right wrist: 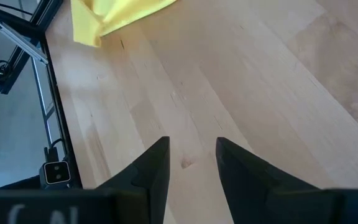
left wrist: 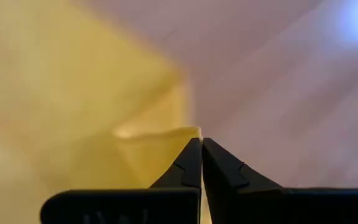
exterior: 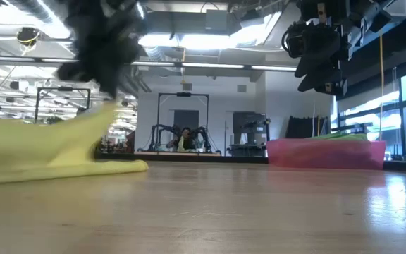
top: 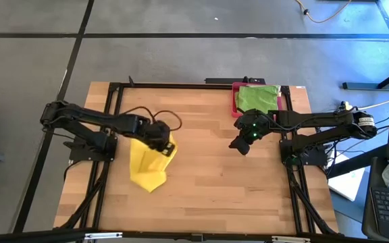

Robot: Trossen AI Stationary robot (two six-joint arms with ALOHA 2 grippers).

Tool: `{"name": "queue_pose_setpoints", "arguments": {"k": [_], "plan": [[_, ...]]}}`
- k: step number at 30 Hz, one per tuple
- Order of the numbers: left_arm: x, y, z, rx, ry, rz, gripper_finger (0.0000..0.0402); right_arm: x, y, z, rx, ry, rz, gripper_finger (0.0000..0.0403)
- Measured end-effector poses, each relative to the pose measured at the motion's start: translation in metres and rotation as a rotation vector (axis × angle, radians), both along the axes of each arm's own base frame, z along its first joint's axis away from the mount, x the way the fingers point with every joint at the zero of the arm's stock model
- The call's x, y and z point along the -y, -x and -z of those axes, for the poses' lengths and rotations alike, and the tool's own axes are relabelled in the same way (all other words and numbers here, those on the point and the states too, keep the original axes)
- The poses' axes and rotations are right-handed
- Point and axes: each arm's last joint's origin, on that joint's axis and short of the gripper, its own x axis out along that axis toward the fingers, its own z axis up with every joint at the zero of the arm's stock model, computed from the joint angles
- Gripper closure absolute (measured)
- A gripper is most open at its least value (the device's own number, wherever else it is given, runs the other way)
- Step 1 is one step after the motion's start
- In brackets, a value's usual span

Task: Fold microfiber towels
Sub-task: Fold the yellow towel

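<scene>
A yellow microfiber towel (top: 147,165) lies crumpled on the left half of the wooden table. My left gripper (top: 167,143) is shut on its right part. In the low view the cloth (exterior: 48,152) slopes up from the table toward that gripper (exterior: 104,77). My right gripper (top: 240,145) hangs open above bare wood right of the middle, with nothing between its fingers (right wrist: 191,146). A bright green towel (top: 256,98) lies in the pink-red tray (top: 236,101) at the far right. My left gripper (left wrist: 199,140) pinches a raised fold or edge of the yellow towel (left wrist: 180,132) between its two shut fingers. The fingers slant down from the table's left side. That part is lifted off the table; the rest of the cloth (top: 146,177) lies on the wood, slack.
The tray (exterior: 326,154) stands at the table's far right edge, just beyond my right gripper. Bare wood stretches between the two grippers and along the near edge. A black metal frame (top: 113,94) rims the table.
</scene>
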Motion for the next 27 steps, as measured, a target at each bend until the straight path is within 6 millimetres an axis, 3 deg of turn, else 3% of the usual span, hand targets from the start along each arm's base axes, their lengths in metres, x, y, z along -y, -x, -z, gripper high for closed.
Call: {"name": "queue_pose_setpoints", "arguments": {"k": [5, 10, 14, 21, 27], "plan": [[0.01, -0.029, -0.034, 0.274, -0.021, -0.013, 0.0401, 0.0, 0.0, 0.0, 0.004, 0.007, 0.005, 0.027], [0.027, -0.052, -0.044, 0.409, -0.006, 0.021, 0.0401, -0.001, -0.001, -0.001, 0.016, 0.005, 0.0, 0.027], [0.046, -0.066, -0.031, 0.438, 0.014, 0.018, 0.0401, -0.002, -0.001, -0.001, 0.015, 0.005, -0.006, 0.027], [0.059, -0.097, 0.006, 0.448, 0.052, -0.054, 0.0402, -0.012, -0.002, -0.001, 0.013, -0.013, -0.03, 0.027], [0.046, -0.111, 0.026, 0.436, 0.044, -0.101, 0.0401, -0.028, -0.001, -0.001, -0.004, -0.045, -0.07, 0.027]]}}
